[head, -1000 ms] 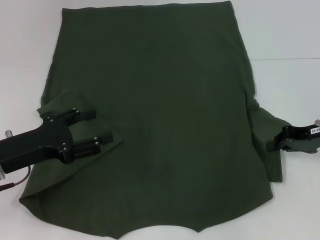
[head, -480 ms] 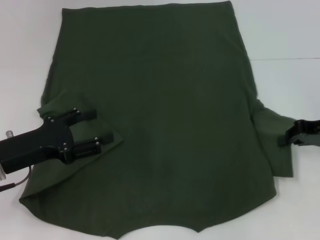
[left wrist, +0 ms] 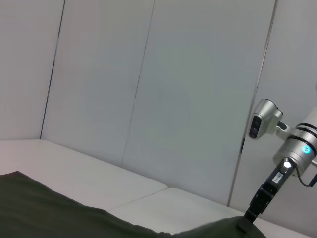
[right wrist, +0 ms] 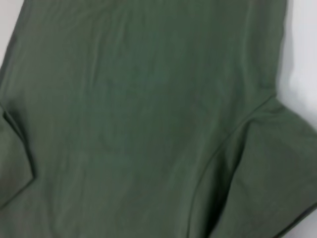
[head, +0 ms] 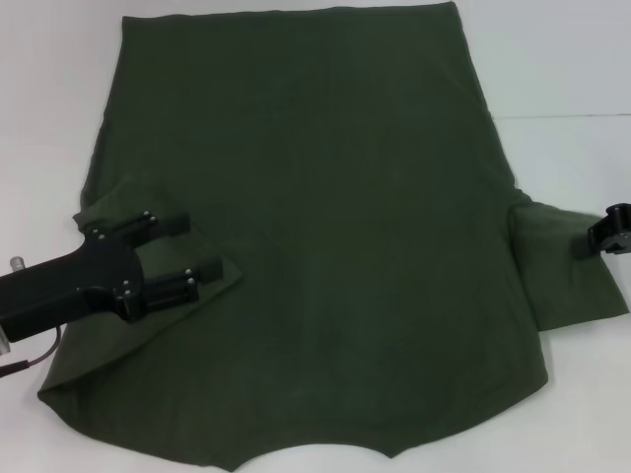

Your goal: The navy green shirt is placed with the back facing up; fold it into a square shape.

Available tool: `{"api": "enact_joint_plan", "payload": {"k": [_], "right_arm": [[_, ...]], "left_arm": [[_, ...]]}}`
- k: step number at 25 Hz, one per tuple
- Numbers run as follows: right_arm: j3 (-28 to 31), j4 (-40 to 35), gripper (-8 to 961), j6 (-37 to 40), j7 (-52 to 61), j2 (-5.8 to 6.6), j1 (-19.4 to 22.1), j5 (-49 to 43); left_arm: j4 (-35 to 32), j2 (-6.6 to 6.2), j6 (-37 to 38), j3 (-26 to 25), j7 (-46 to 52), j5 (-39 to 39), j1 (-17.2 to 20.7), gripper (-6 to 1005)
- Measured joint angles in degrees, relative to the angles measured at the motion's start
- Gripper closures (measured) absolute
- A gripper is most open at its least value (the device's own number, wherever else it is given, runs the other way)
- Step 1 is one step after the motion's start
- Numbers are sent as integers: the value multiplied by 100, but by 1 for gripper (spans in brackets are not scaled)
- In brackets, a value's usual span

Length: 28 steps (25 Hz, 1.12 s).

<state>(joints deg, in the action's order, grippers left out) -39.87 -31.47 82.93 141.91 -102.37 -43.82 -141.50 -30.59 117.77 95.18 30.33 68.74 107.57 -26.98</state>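
The navy green shirt [head: 315, 217] lies spread flat on the white table, plain side up, hem at the far end. Its left sleeve is folded inward over the body, and my left gripper [head: 200, 246] hovers above that fold with its fingers apart. My right gripper [head: 598, 239] sits at the table's right edge, shut on the right sleeve [head: 562, 271], which stretches outward from the body. The right wrist view shows the shirt [right wrist: 129, 114] and that sleeve [right wrist: 267, 173] from above. In the left wrist view the shirt [left wrist: 49, 213] shows low, with the right arm [left wrist: 277, 178] beyond it.
The white table [head: 49, 79] shows bare to the left, right and far side of the shirt. A seam line in the table [head: 562, 116] runs along the right side. Pale wall panels [left wrist: 148, 89] stand behind the table.
My right gripper has moved to the right, drawing the right sleeve out from the body so it now lies spread outward. The left gripper has stayed in place.
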Motion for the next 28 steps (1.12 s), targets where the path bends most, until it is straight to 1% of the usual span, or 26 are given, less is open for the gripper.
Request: {"api": "enact_joint_plan", "payload": {"k": [11,18,28], "right_arm": [[31,-270,935,-49,16,-7,-203,-629],[77,-517,934,-70,-5,5,-215,-663],[64,-680,934,-76,-248,0,-293,-669]], "left_arm": [[0,-9,12,-24,29,0,0,152],[0,-12,19,-80,22,0,25,152],[0,-18,18,-81,37,0,1,152]]}}
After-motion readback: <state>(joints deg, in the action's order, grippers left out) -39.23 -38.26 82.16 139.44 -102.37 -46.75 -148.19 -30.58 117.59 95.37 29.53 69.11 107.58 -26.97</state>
